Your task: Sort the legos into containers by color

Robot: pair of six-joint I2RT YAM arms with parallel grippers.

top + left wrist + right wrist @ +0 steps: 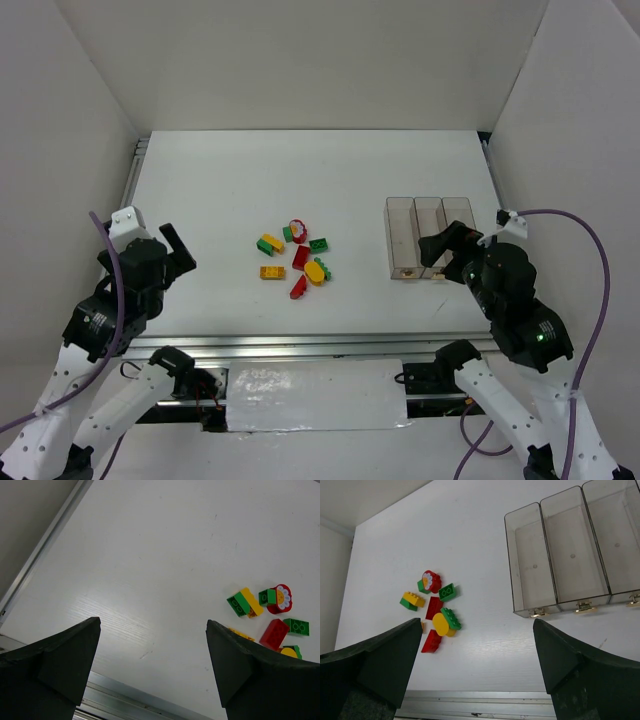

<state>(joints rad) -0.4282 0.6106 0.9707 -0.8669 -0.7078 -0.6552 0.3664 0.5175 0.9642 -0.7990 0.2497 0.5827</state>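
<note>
The left gripper (152, 630) stands wide open and empty above the bare table (150, 555). The right gripper (477, 625) is also wide open and empty, close to the near end of the containers (509, 560), and all three bins hold nothing. The legos (297, 260) lie in a tight cluster in the middle of the table, well apart from the bins. They look light, hard and smooth, so I judge they can slip or tip. Better to pinch one across its flat side walls, beginning with an outer piece such as the red sloped brick (297, 289).
</note>
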